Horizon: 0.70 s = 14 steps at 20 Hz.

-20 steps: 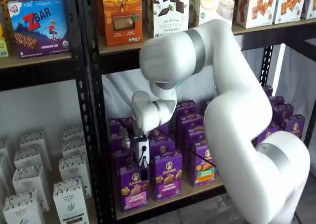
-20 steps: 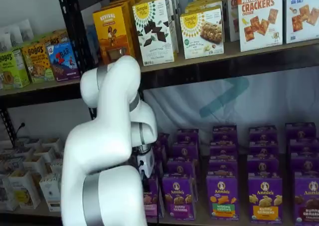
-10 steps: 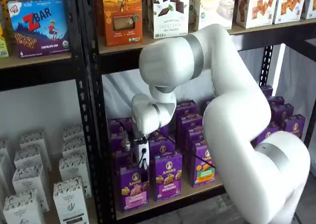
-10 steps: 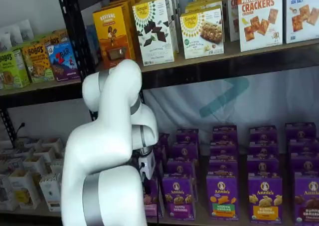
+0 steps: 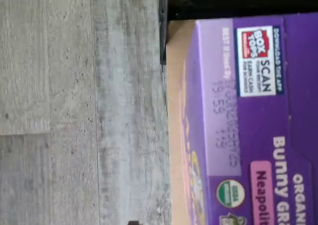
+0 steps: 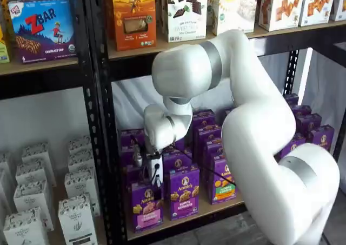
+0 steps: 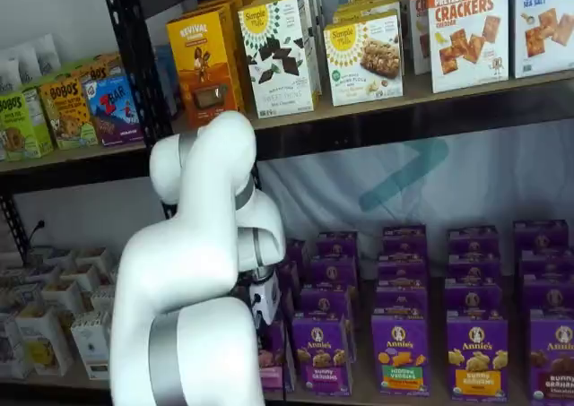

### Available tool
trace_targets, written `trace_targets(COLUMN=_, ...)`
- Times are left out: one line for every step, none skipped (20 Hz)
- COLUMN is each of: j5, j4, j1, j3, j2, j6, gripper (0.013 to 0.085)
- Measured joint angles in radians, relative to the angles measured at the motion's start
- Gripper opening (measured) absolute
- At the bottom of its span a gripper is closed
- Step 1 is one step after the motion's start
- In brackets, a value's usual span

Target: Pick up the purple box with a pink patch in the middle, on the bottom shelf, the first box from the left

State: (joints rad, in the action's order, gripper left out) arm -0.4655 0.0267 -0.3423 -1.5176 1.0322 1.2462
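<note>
Hanging above the purple box [image 6: 146, 206] at the bottom shelf's [image 6: 216, 207] front left corner, the gripper [image 6: 154, 181] has its jaws spread wide, apparently to straddle the carton's top

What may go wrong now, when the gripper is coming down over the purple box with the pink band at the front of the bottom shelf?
1. The purple box with the pink band stands close beside another purple Annie's carton; a finger of the white gripper might catch the neighbour.
2. The box stands near the front edge of the tan wooden bottom shelf; a push could tip it off.
3. The fingers are hard to see, so alignment is uncertain.
</note>
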Motion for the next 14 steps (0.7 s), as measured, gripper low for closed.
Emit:
trace_targets(j5=0.002, j4=-0.001, j1=0.000, j3=-0.003, j2=0.003, j6=-0.002, gripper=0.0850)
trace_targets(j5=0.005, j4=-0.002, j1=-0.001, j3=-0.004, j2=0.005, j6=-0.003, gripper=0.0850)
trace_targets(j5=0.010, j4=-0.004, j1=-0.001, j3=-0.005, j2=0.007, j6=-0.004, gripper=0.0850)
trace_targets(j5=0.018, j4=-0.006, j1=-0.001, j3=-0.004, j2=0.008, j6=-0.006, gripper=0.0850)
trace_targets(j5=0.028, j4=-0.007, j1=-0.001, j3=-0.002, j2=0.009, j6=-0.006, gripper=0.0850)
trace_targets(j5=0.033, j4=-0.005, j1=-0.001, j3=-0.002, j2=0.011, j6=-0.004, gripper=0.0850)
trace_targets(j5=0.035, j4=-0.003, j1=0.000, j3=-0.002, j2=0.012, j6=-0.003, gripper=0.0850)
trace_targets(j5=0.035, j4=-0.003, j1=0.000, j3=-0.003, j2=0.013, j6=-0.003, gripper=0.0850)
trace_targets(j5=0.033, j4=-0.007, j1=0.000, j3=-0.005, j2=0.014, j6=-0.006, gripper=0.0850)
trace_targets(j5=0.032, j4=-0.009, j1=0.000, j3=-0.005, j2=0.015, j6=-0.008, gripper=0.0850)
trace_targets(j5=0.033, j4=-0.010, j1=0.001, j3=-0.006, j2=0.015, j6=-0.008, gripper=0.0850)
trace_targets(j5=0.033, j4=-0.010, j1=0.001, j3=-0.006, j2=0.016, j6=-0.008, gripper=0.0850)
trace_targets(j5=0.034, j4=-0.009, j1=0.001, j3=-0.006, j2=0.016, j6=-0.007, gripper=0.0850)
trace_targets(j5=0.034, j4=-0.007, j1=0.001, j3=-0.005, j2=0.016, j6=-0.005, gripper=0.0850)
